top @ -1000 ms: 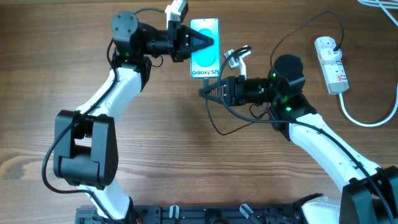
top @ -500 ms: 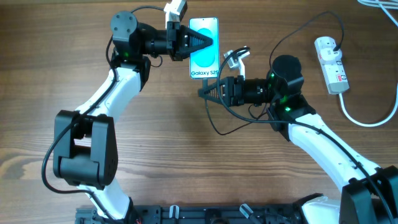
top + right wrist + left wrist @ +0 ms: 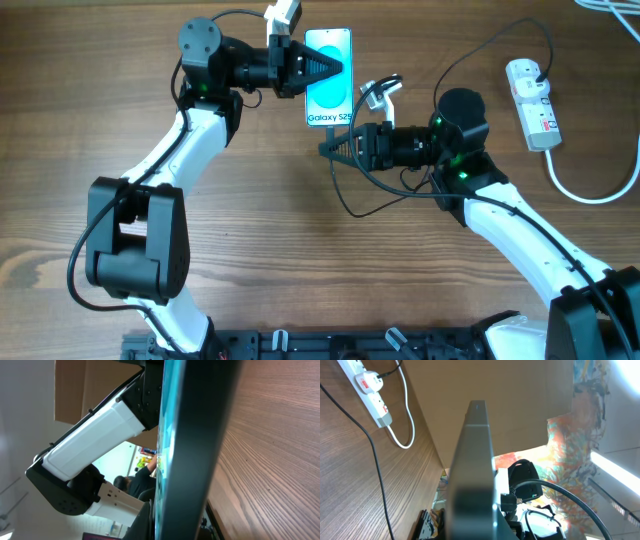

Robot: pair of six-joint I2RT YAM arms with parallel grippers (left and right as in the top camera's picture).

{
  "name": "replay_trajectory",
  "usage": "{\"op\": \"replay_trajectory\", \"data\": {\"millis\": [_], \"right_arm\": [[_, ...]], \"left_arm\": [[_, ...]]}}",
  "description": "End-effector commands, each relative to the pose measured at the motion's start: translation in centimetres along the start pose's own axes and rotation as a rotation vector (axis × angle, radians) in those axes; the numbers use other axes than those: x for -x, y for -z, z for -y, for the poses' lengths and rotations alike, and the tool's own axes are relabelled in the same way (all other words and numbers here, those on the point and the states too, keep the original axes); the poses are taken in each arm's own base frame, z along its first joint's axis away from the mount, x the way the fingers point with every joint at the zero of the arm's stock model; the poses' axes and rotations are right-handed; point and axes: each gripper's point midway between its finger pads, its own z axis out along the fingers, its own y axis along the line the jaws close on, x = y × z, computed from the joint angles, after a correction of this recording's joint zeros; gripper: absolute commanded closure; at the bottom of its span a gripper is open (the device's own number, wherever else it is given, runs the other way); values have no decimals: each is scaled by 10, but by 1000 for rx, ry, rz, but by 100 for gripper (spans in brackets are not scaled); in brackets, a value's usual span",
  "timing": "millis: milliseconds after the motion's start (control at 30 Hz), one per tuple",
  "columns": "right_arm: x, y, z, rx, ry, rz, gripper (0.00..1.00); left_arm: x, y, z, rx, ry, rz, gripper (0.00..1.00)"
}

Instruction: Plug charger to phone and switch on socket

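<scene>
My left gripper (image 3: 340, 68) is shut on the phone (image 3: 330, 95) and holds it screen up, with "Galaxy S25" showing. In the left wrist view the phone's dark edge (image 3: 472, 470) fills the middle. My right gripper (image 3: 329, 150) sits just below the phone's bottom edge, closed to a point on the end of the charger (image 3: 352, 205), whose thin black cable loops back under the right arm. The connector tip just shows at the fingertips. In the right wrist view the phone's edge (image 3: 200, 435) stands very close. The white socket (image 3: 532, 105) lies at the far right; it also shows in the left wrist view (image 3: 372, 392).
The socket's thick white cord (image 3: 590, 195) curves along the right table edge. The charger's black cable (image 3: 375, 475) runs from the socket across the wood toward the right arm. The left arm's white link (image 3: 100, 435) shows behind the phone.
</scene>
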Motion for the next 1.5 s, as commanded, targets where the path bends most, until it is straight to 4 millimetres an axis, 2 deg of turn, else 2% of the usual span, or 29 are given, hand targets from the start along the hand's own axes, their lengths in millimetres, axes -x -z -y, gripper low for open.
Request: {"op": "replay_trajectory", "data": {"millis": [0, 300, 333, 367, 400, 433, 467, 700, 800, 833, 867, 900, 933, 1067, 1200, 1333, 1400, 1433, 1467], "right_arm": [[35, 16, 5, -54, 38, 159, 96], [39, 18, 6, -56, 11, 176, 96], [40, 18, 6, -57, -8, 182, 92], [40, 18, 5, -53, 1, 183, 54], [40, 18, 4, -51, 10, 182, 29], [40, 18, 4, -50, 18, 179, 10], [40, 18, 4, -52, 38, 178, 0], [38, 18, 3, -58, 141, 168, 0], [38, 18, 3, -59, 169, 165, 3], [38, 18, 3, -59, 165, 165, 12], [38, 18, 3, -59, 164, 165, 25], [38, 18, 3, -58, 163, 164, 45], [37, 17, 3, -57, 162, 161, 55], [37, 17, 2, -55, 164, 158, 60], [37, 17, 3, -56, 166, 159, 78], [39, 18, 3, -61, 166, 170, 84], [40, 18, 4, -64, 165, 175, 96], [40, 18, 4, -64, 165, 177, 96], [40, 18, 4, -64, 164, 176, 96]], "left_arm": [[-29, -11, 16, -19, -70, -153, 96], [-29, -11, 15, -18, -52, -153, 97], [-29, -11, 15, -18, -52, -153, 96], [-29, -11, 15, -18, -53, -152, 96], [-28, -11, 15, -18, -57, -149, 96], [-27, -10, 15, -17, -62, -144, 96], [-27, -9, 14, -17, -64, -141, 96], [-27, -8, 14, -18, -88, -142, 96], [-27, -7, 14, -18, -90, -145, 96], [-27, -7, 14, -18, -91, -145, 96], [-27, -7, 14, -18, -91, -145, 96], [-27, -7, 14, -18, -94, -145, 96], [-27, -7, 14, -19, -106, -144, 96], [-27, -7, 14, -20, -116, -144, 96], [-27, -7, 14, -20, -116, -145, 96], [-27, -7, 14, -20, -116, -145, 96], [-27, -7, 14, -20, -116, -145, 95], [-27, -7, 14, -20, -116, -145, 87], [-27, -7, 14, -20, -116, -145, 71]]}}
